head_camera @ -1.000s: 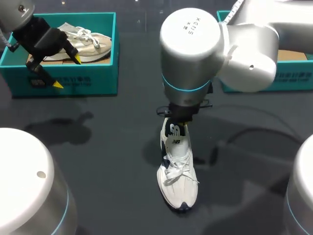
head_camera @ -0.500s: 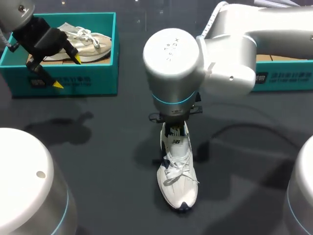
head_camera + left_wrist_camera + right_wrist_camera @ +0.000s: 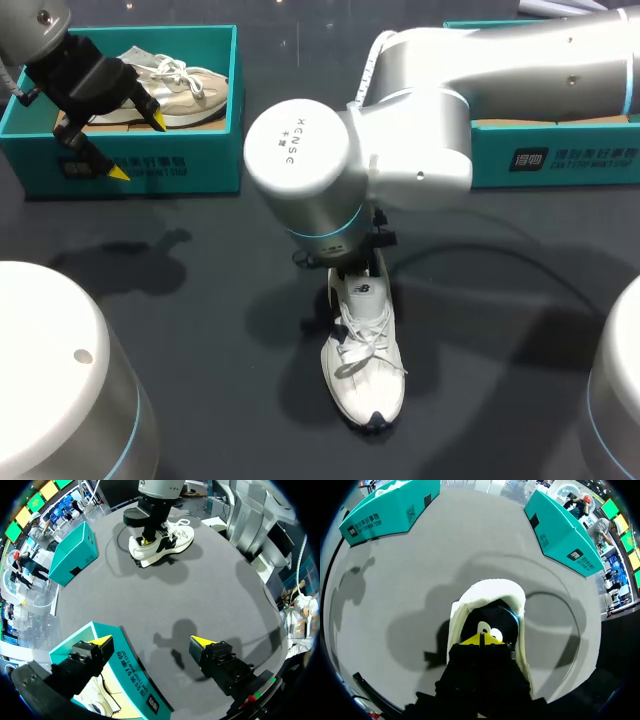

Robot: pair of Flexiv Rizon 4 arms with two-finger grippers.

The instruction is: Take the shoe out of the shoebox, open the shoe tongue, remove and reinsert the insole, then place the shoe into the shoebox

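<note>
The right claw (image 3: 481,639) in the heel of the white shoe (image 3: 366,360)
The white shoe stands upright on the desk (image 3: 200,300); the right claw's yellow tips are pressed together inside its heel opening, and any pinched part is hidden. The left claw (image 3: 151,641) hangs wide open, well apart from the white shoe, over a teal shoebox (image 3: 150,165) holding a beige shoe (image 3: 175,85).

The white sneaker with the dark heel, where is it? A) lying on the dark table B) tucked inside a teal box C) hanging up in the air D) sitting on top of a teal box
A: the white sneaker with the dark heel rests sole down on the dark table, outside both the left teal shoebox and the right teal shoebox.
</note>
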